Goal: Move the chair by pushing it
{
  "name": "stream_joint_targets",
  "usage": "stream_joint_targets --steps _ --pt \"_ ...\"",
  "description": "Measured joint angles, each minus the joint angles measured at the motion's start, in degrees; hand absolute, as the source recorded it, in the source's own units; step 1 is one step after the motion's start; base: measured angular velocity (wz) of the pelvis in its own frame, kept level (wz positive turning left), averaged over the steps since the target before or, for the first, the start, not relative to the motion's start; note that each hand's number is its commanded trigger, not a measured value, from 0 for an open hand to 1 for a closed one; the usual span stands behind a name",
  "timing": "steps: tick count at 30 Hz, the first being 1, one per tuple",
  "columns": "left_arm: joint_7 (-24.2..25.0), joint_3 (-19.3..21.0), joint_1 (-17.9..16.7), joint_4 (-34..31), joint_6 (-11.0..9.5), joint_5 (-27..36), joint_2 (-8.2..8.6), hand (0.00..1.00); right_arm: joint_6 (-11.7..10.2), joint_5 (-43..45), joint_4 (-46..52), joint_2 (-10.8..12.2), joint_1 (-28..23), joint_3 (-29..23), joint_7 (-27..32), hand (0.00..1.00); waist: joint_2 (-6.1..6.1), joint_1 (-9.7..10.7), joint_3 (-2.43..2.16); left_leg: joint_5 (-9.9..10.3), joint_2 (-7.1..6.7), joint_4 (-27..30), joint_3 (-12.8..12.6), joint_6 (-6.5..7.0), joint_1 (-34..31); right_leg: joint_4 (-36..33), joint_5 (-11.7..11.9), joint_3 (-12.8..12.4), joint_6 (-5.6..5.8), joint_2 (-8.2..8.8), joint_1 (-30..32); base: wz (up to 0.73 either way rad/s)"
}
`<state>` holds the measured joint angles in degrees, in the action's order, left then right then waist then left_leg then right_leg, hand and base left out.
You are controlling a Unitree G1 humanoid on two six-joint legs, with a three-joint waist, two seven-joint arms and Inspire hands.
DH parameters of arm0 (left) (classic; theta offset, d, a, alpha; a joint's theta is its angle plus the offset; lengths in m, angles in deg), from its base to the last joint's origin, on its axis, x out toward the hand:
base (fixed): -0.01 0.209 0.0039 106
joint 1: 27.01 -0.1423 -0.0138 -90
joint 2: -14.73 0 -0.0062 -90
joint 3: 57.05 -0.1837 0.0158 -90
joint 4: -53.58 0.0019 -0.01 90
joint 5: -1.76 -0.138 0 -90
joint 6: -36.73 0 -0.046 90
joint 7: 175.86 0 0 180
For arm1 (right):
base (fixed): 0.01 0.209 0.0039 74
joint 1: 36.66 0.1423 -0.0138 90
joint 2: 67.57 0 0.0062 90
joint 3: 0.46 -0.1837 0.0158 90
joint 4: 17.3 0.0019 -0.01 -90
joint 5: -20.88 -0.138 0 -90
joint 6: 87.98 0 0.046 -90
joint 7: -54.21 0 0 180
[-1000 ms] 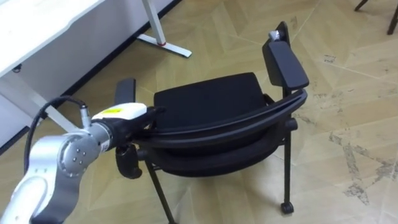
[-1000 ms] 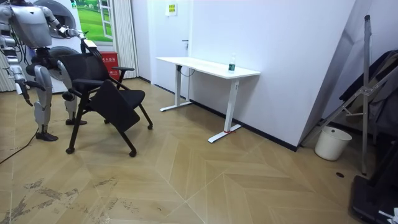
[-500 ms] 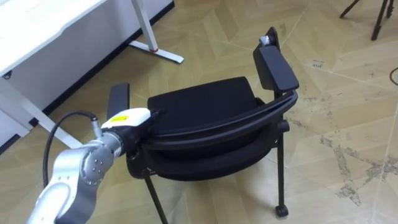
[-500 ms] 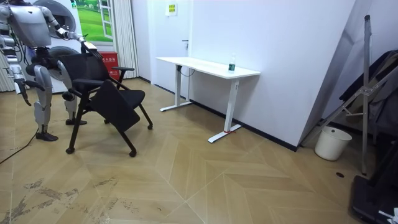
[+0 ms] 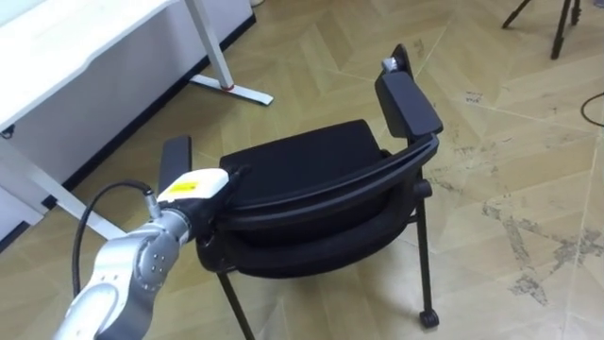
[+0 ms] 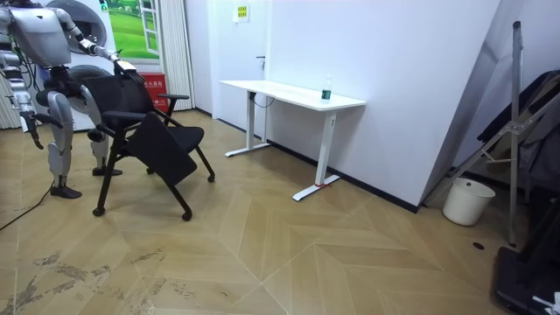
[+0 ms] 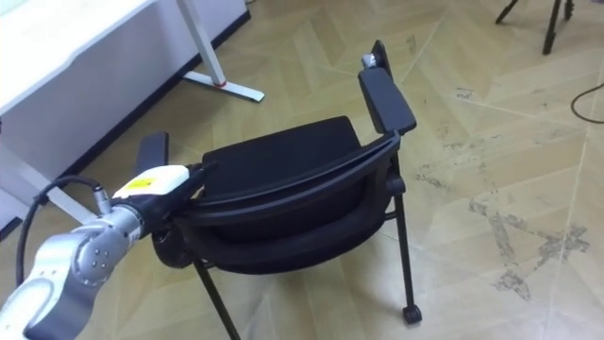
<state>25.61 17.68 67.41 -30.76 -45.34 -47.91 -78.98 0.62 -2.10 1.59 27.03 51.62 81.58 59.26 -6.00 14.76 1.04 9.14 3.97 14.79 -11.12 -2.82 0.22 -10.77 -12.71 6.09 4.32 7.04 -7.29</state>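
Swivelling is threatening: the left hand (image 5: 193,185) is pressing on one backrest end of the chair (image 5: 302,162), and I cannot tell its fingers' state. The chair is standing near the desk (image 5: 75,47), risking veering into it.

The chair (image 5: 311,165) is black, the desk (image 5: 85,47) white, the floor (image 5: 528,142) tan wood in chevrons.

Office-like room; white desk (image 6: 293,94), black chair (image 6: 144,131), parquet floor (image 6: 289,254)

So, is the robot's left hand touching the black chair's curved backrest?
Touching: left eye view shows the left hand on the end of the black curved backrest.
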Motion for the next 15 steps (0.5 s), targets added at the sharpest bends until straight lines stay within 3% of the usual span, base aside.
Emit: stream_joint_targets --steps 15 --pt "-3.1 -1.8 1.2 2.3 -1.4 0.0 -0.42 1.00 -0.5 -0.4 0.1 0.1 0.6 -0.1 0.8 0.00 0.26 0.7 0.15 0.0 -0.01 -0.2 -0.1 0.00 -0.1 0.2 0.0 0.0 0.01 0.00 0.2 0.00"
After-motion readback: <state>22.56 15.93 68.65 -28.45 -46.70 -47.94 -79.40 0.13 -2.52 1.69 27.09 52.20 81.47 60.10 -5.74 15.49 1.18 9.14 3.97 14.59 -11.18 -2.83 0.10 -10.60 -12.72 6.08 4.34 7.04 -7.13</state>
